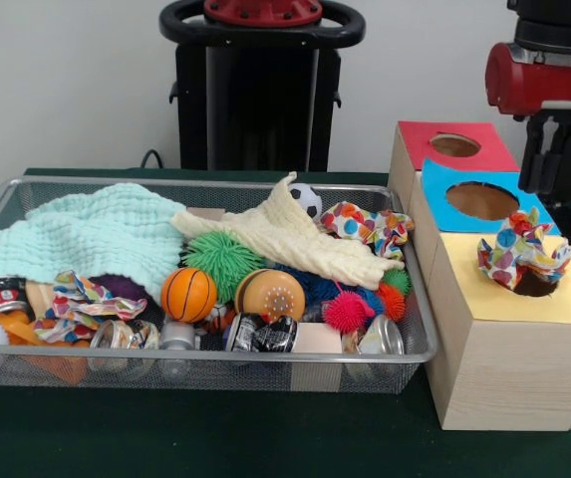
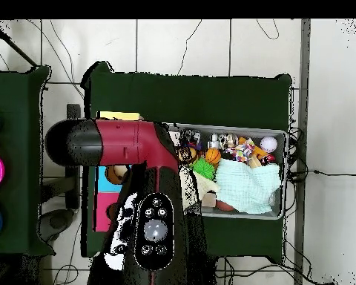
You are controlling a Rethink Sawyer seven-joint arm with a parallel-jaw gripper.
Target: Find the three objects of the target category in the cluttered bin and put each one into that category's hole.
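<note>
Under mint towel, some bin contents hidden; hand empty.

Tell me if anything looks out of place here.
The patterned cloth sits bunched over the yellow hole, half in and not dropped through. Otherwise the bin is just cluttered.

A robot lab. A red and black robot arm on a black pedestal stands at a desk covered in dark green cloth. Beyond the desk's 12 o'clock edge, overhead, cables trail over a pale tiled floor. The wall behind is bare white.
</note>
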